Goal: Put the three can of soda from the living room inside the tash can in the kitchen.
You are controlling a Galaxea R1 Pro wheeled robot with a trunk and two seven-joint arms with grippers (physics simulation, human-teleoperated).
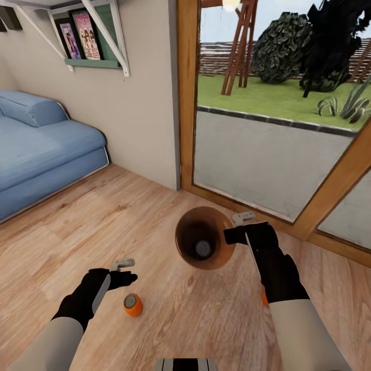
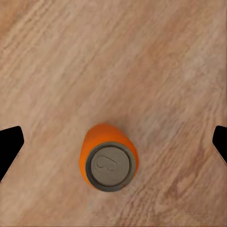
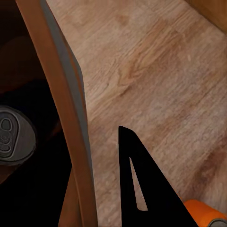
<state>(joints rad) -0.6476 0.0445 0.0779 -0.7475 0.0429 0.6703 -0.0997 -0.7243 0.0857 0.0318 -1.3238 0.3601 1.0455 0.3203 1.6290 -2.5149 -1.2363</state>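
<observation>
The tash can (image 1: 184, 226), brown outside and inside, is over the wood floor in the head view, mouth up towards me. My right gripper (image 1: 243, 228) is shut on its rim (image 3: 66, 109); one finger (image 3: 142, 189) lies outside the wall. A can of soda with a grey top (image 1: 203, 249) (image 3: 12, 135) lies at the bottom inside. An orange can of soda (image 1: 133, 304) (image 2: 109, 158) stands on the floor. My left gripper (image 1: 125, 270) hangs open just above it, fingertips (image 2: 10, 144) wide apart. A second orange can (image 1: 264, 298) (image 3: 203, 215) peeks out beside my right forearm.
A blue sofa (image 1: 41, 139) stands at the left along the wall. Wooden-framed glass garden doors (image 1: 268, 154) close off the far right, with a wall shelf of books (image 1: 93, 46) above the sofa. Open wood floor lies between sofa and doors.
</observation>
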